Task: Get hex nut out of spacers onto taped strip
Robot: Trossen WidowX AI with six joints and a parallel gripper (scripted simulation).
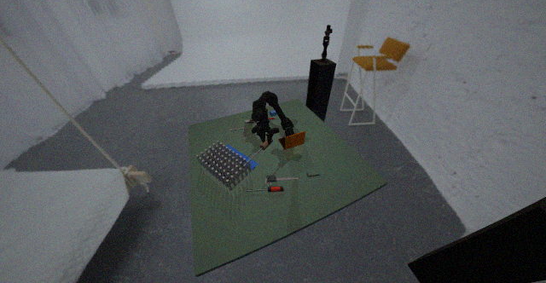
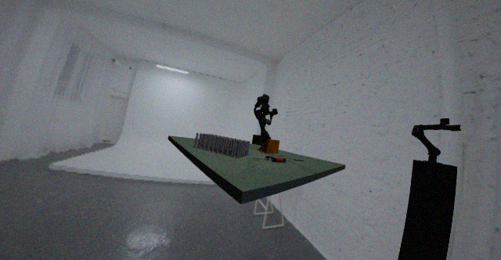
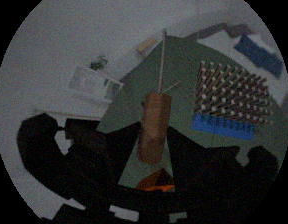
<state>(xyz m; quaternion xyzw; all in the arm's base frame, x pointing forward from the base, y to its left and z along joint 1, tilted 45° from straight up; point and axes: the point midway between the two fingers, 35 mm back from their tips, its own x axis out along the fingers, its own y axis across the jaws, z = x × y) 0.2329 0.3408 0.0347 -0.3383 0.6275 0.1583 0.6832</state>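
My gripper (image 1: 267,141) (image 2: 268,121) (image 3: 154,127) is shut on the brown handle (image 1: 264,145) (image 3: 156,112) of a tool. The tool's thin metal shaft (image 1: 256,152) (image 3: 163,60) points away from the fingers; its far tip is too small to make out clearly. The tool is held up in the air, on the strip side of the spacers. The metal spacers (image 1: 222,164) (image 2: 221,146) (image 3: 224,100) stand upright in a dense block. The blue taped strip (image 1: 235,151) (image 3: 222,128) lies along one side of them. The hex nut cannot be made out in any view.
An orange angled block (image 1: 294,140) (image 2: 273,146) stands beside the arm. A red-and-black screwdriver (image 1: 275,188) (image 2: 279,160), a dark-headed tool (image 1: 271,178) and a small hex key (image 1: 314,175) lie on the green table (image 1: 299,206). A blue object (image 1: 273,112) lies behind the arm.
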